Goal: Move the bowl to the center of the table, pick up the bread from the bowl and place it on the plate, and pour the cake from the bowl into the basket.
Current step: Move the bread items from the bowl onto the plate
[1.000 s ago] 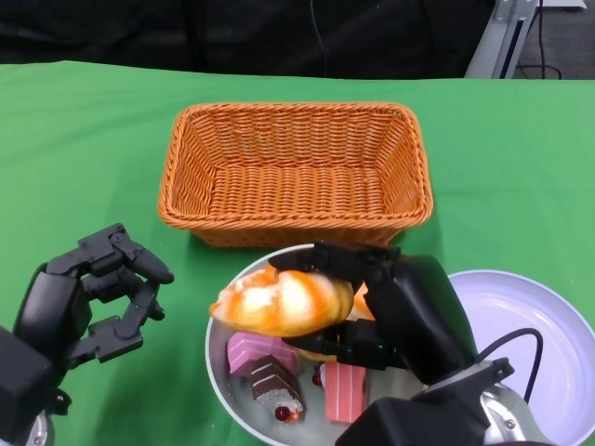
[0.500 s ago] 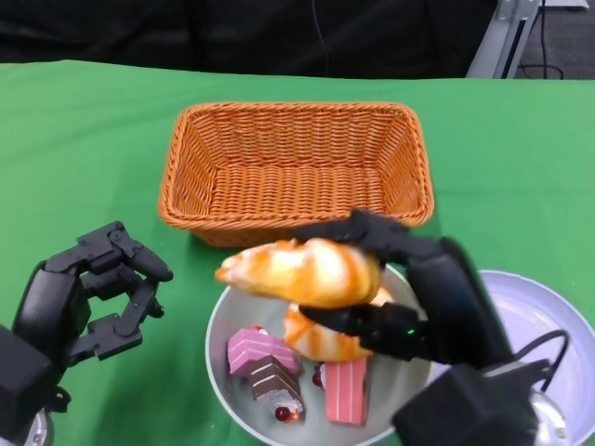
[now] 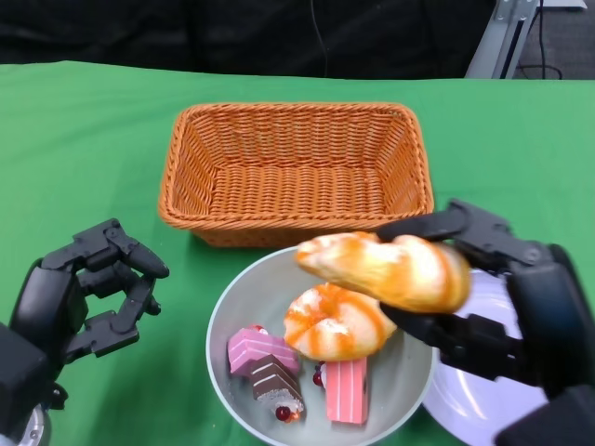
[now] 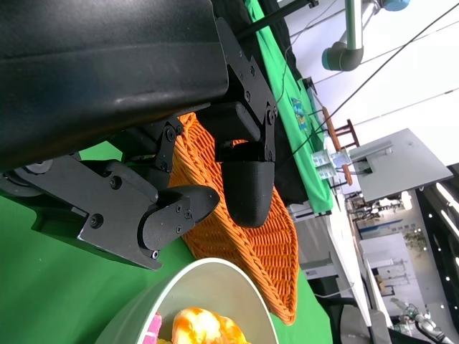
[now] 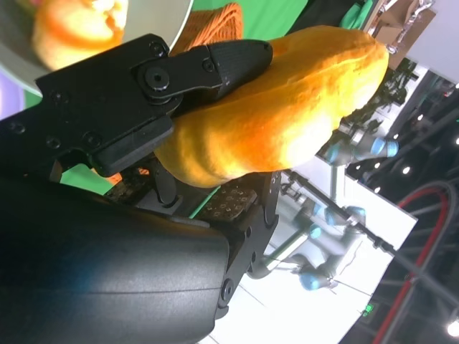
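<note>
Bread (image 3: 386,270) now nearer plate (image 3: 483,390)

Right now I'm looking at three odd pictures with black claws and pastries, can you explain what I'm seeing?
It is a humanoid robot at a green table. One picture looks down from its head; the other two come from cameras at its wrists, so they look tilted. The right robot hand holds a bread in the air, above the bowl's edge and next to the white plate. The left robot hand holds nothing. The bowl contains another bread and cake pieces. Behind it stands a wicker basket.
</note>
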`<state>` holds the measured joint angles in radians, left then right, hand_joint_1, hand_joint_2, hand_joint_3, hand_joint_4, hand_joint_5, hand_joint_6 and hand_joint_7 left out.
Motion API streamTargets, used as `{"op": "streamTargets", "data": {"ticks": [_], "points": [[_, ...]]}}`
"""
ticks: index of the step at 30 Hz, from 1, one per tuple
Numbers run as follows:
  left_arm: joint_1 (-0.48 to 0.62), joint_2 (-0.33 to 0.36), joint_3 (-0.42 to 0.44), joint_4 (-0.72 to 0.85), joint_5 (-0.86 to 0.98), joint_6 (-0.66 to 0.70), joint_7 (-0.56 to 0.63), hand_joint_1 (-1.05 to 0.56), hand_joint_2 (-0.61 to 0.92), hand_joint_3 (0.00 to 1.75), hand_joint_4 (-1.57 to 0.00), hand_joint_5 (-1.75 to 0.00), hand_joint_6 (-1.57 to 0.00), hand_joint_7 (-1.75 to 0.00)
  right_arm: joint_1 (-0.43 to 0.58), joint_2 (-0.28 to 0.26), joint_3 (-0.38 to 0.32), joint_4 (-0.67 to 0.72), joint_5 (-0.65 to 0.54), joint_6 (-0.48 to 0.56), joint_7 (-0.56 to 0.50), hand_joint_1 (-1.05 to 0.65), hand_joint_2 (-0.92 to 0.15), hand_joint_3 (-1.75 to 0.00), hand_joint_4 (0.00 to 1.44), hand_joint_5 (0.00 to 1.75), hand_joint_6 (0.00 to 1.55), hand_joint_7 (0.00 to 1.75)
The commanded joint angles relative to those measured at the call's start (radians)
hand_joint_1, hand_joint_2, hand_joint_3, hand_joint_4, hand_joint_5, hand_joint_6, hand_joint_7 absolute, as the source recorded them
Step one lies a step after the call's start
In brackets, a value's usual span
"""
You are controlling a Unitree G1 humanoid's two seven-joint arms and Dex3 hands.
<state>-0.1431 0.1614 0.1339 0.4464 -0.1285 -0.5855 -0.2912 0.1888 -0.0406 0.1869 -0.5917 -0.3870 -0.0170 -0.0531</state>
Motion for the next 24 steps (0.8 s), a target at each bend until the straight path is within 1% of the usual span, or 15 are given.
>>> {"op": "streamTargets", "data": {"ticks": [1, 3, 4, 7, 9, 11, 15, 19, 22, 24], "points": [[-0.007, 0.023, 0.01, 0.011, -0.005, -0.008, -0.007, -0.08, 0.67, 0.9, -0.75, -1.58, -0.72, -1.32, 0.042, -0.025, -0.086, -0.022, 0.015, -0.008, -0.01, -0.14, -0.78, -0.42, 0.79, 1.53, 0.81, 1.07], [-0.008, 0.024, 0.011, 0.013, -0.004, -0.009, -0.006, -0.08, 0.67, 0.9, -0.75, -1.58, -0.72, -1.32, 0.049, -0.027, -0.106, -0.019, 0.015, -0.014, -0.009, -0.13, -0.73, -0.5, 0.8, 1.47, 0.8, 1.08], [-0.011, 0.028, 0.012, 0.018, -0.006, -0.008, -0.01, -0.08, 0.67, 0.9, -0.75, -1.59, -0.72, -1.32, 0.058, -0.045, -0.14, 0.009, 0.003, -0.043, -0.025, -0.13, -0.72, -0.52, 0.8, 1.47, 0.8, 1.08], [-0.017, 0.035, 0.016, 0.029, -0.01, -0.007, -0.016, -0.07, 0.67, 0.9, -0.74, -1.58, -0.72, -1.32, 0.074, -0.083, -0.206, 0.08, -0.021, -0.118, -0.063, -0.09, -0.69, -0.56, 0.81, 1.41, 0.81, 1.08], [-0.02, 0.037, 0.018, 0.034, -0.012, -0.006, -0.017, -0.08, 0.67, 0.91, -0.74, -1.58, -0.72, -1.32, 0.078, -0.097, -0.228, 0.12, -0.03, -0.159, -0.082, -0.07, -0.67, -0.57, 0.84, 1.39, 0.82, 1.05], [-0.027, 0.044, 0.022, 0.047, -0.013, -0.008, -0.017, -0.08, 0.66, 0.91, -0.74, -1.59, -0.72, -1.32, 0.081, -0.107, -0.252, 0.191, -0.069, -0.204, -0.138, -0.06, -0.65, -0.58, 0.85, 1.38, 0.84, 1.01], [-0.037, 0.051, 0.028, 0.07, -0.015, -0.022, -0.026, -0.06, 0.66, 0.92, -0.74, -1.59, -0.71, -1.33, 0.069, -0.125, -0.278, 0.291, -0.117, -0.252, -0.202, -0.05, -0.64, -0.6, 0.84, 1.39, 0.86, 0.92], [-0.047, 0.054, 0.033, 0.096, -0.016, -0.043, -0.035, -0.05, 0.67, 0.92, -0.75, -1.58, -0.71, -1.33, 0.045, -0.152, -0.285, 0.39, -0.15, -0.297, -0.253, -0.05, -0.64, -0.58, 0.84, 1.38, 0.87, 0.88], [-0.05, 0.056, 0.035, 0.105, -0.024, -0.049, -0.047, -0.05, 0.67, 0.92, -0.75, -1.56, -0.71, -1.32, 0.021, -0.169, -0.282, 0.491, -0.183, -0.325, -0.303, -0.06, -0.67, -0.49, 0.84, 1.39, 0.91, 0.79], [-0.05, 0.055, 0.036, 0.105, -0.025, -0.05, -0.049, -0.05, 0.67, 0.92, -0.75, -1.55, -0.71, -1.32, 0.004, -0.171, -0.275, 0.557, -0.196, -0.342, -0.337, -0.06, -0.7, -0.43, 0.83, 1.44, 0.93, 0.75]]}}
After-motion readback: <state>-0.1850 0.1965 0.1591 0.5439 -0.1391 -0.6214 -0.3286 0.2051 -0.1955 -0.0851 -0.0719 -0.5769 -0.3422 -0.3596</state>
